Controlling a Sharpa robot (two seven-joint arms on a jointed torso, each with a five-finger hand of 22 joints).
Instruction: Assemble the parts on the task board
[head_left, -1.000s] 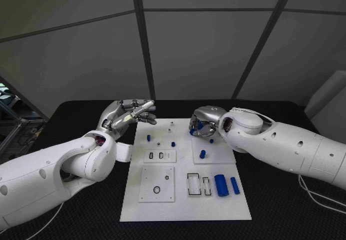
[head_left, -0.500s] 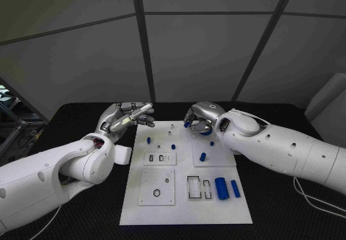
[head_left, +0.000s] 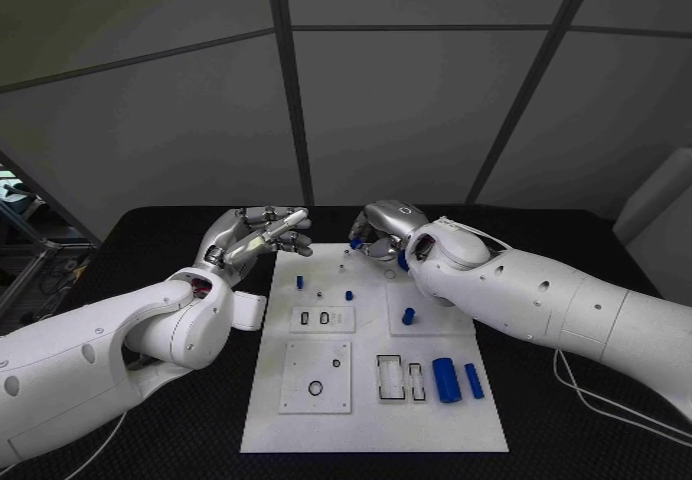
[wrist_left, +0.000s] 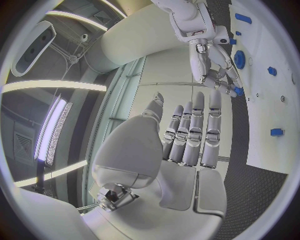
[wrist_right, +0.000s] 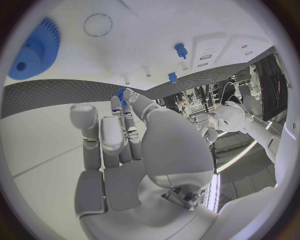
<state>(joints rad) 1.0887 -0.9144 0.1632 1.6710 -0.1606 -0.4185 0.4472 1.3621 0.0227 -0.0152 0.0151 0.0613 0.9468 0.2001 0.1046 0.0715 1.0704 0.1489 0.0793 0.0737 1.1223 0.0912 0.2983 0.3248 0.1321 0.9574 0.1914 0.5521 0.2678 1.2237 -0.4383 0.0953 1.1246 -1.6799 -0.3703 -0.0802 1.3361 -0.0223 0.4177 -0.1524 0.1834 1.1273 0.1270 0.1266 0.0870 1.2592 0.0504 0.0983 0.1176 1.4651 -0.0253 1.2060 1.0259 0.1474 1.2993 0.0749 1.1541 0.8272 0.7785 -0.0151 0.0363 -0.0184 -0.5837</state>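
Observation:
The white task board (head_left: 375, 405) lies mid-table. Short blue pegs (head_left: 299, 282) (head_left: 349, 295) (head_left: 408, 316) stand in it, and two blue cylinders (head_left: 444, 379) lie at its right side. My right hand (head_left: 378, 236) hovers over the board's far edge and pinches a small blue part (wrist_right: 120, 93) between thumb and a fingertip; the same part (wrist_left: 238, 91) shows in the left wrist view. A blue gear (wrist_right: 34, 50) sits on the board close to that hand. My left hand (head_left: 267, 232) hangs above the board's far left corner, fingers stretched out, holding nothing.
Raised white plates (head_left: 316, 372) with black-outlined slots and ring holes sit on the near half of the board. Black table (head_left: 130, 440) surrounds the board on all sides. A grey panelled wall (head_left: 404, 120) stands behind the table.
My right hand has moved left and toward the board's far edge, carrying the small blue part. The left hand has stayed almost still.

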